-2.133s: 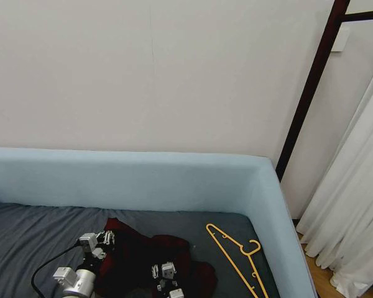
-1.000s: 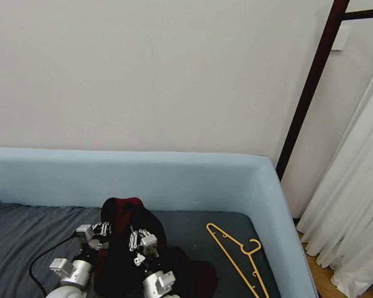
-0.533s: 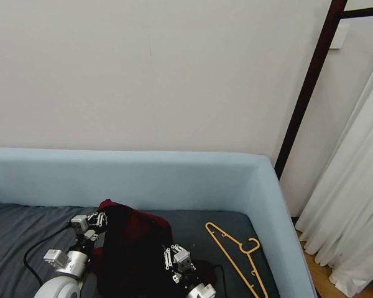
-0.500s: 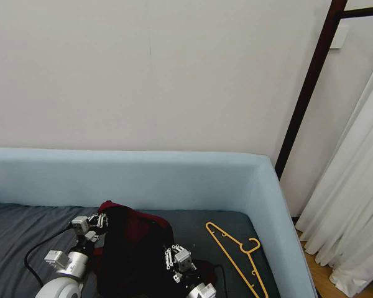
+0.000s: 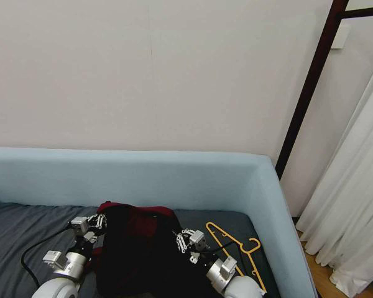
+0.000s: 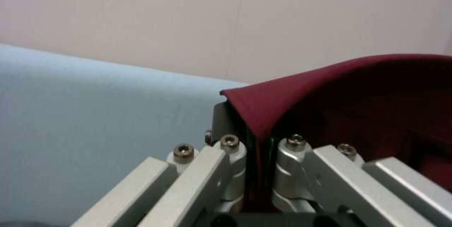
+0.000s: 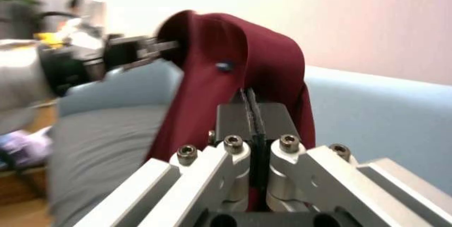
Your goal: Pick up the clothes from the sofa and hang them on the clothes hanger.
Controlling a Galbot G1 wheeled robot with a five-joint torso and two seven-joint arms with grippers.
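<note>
A dark red garment (image 5: 137, 248) hangs stretched between my two grippers above the grey sofa seat (image 5: 25, 236). My left gripper (image 5: 98, 221) is shut on its one upper corner; in the left wrist view the fabric (image 6: 318, 94) is pinched between the fingers (image 6: 233, 153). My right gripper (image 5: 181, 239) is shut on the other edge, and the right wrist view has the cloth (image 7: 226, 63) hanging beyond its closed fingers (image 7: 282, 147). A yellow clothes hanger (image 5: 233, 251) lies flat on the seat just right of the right gripper.
The light blue sofa back (image 5: 143, 177) and right armrest (image 5: 270, 217) frame the seat. A dark wooden rack pole (image 5: 308, 87) rises beyond the armrest, with white curtains (image 5: 354, 205) at the far right. A plain wall stands behind.
The garment came up off the seat. My right gripper moved rightward and up with its edge, spreading the cloth wide; the left gripper stayed roughly in place.
</note>
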